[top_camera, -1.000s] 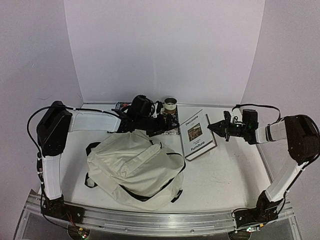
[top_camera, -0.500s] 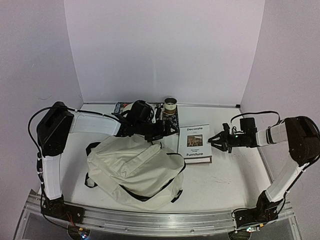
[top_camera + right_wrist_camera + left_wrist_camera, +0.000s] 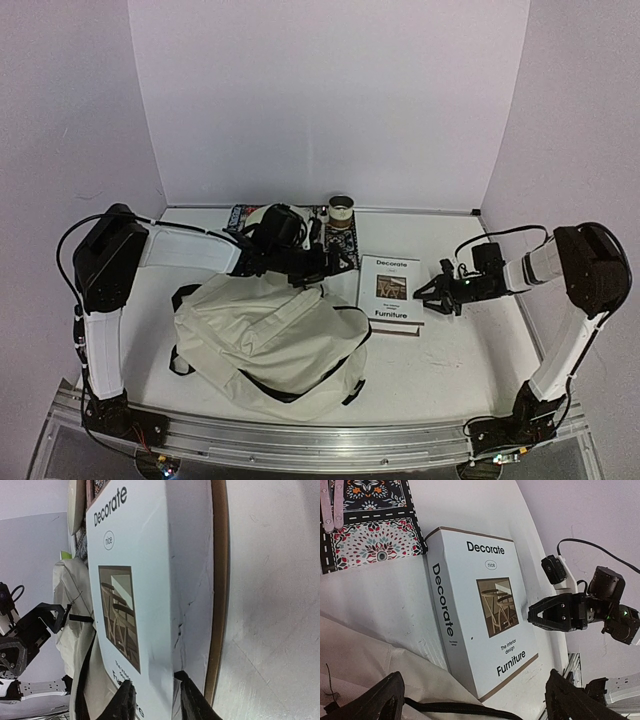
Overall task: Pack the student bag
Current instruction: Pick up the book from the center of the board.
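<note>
The student bag (image 3: 270, 340), cream with black straps, lies slumped left of centre. A white book (image 3: 390, 288) titled "Decorate Furniture" lies flat beside the bag's right edge. My right gripper (image 3: 426, 297) sits low at the book's right side. In the right wrist view its jaws (image 3: 155, 700) stand a little apart, one finger on the front cover (image 3: 135, 555) and one beneath the cover's edge. My left gripper (image 3: 312, 266) hovers wide open over the bag's top edge. In the left wrist view it (image 3: 475, 705) holds nothing, with bag fabric (image 3: 360, 665) and the book (image 3: 485, 610) below.
A patterned black-and-red pouch (image 3: 338, 245) lies behind the bag, with a tape roll (image 3: 341, 210) at the back wall. In the left wrist view, pink straps (image 3: 332, 505) rest on the pouch (image 3: 370, 530). Side walls close in left and right.
The book, held tilted beside the bag a second ago, now lies flat there. The right gripper came down with it and its jaws have parted. The left arm has barely moved.
</note>
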`<action>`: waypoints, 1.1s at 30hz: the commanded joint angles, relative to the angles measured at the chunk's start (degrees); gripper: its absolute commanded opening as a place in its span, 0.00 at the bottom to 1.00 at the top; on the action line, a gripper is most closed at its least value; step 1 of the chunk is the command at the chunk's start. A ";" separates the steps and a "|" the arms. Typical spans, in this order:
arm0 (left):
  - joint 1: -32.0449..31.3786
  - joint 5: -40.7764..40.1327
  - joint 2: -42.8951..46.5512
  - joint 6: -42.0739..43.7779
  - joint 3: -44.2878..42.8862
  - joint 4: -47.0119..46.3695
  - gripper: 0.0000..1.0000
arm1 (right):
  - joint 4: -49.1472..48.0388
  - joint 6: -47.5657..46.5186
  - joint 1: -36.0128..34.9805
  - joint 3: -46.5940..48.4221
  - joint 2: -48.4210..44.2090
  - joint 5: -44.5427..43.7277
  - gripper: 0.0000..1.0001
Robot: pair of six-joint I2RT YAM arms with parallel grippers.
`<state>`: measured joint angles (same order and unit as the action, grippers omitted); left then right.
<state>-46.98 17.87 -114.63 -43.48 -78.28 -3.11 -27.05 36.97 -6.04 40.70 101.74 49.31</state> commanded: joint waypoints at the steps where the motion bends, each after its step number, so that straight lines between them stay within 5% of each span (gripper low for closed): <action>1: -0.15 0.15 2.98 0.81 0.32 -1.88 0.99 | 1.21 -2.65 -0.09 2.31 1.79 2.91 0.28; 11: -0.04 0.48 2.88 1.37 -0.02 -1.87 0.99 | 0.94 -1.20 0.09 3.38 -1.06 6.87 0.00; 33: 1.32 9.16 5.93 -0.84 -0.93 -5.94 0.99 | -1.50 9.68 -2.74 7.38 -18.61 13.12 0.00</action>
<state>-45.66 23.06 -111.77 -43.65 -77.20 -4.98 -26.07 44.60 -7.30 45.28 86.49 58.59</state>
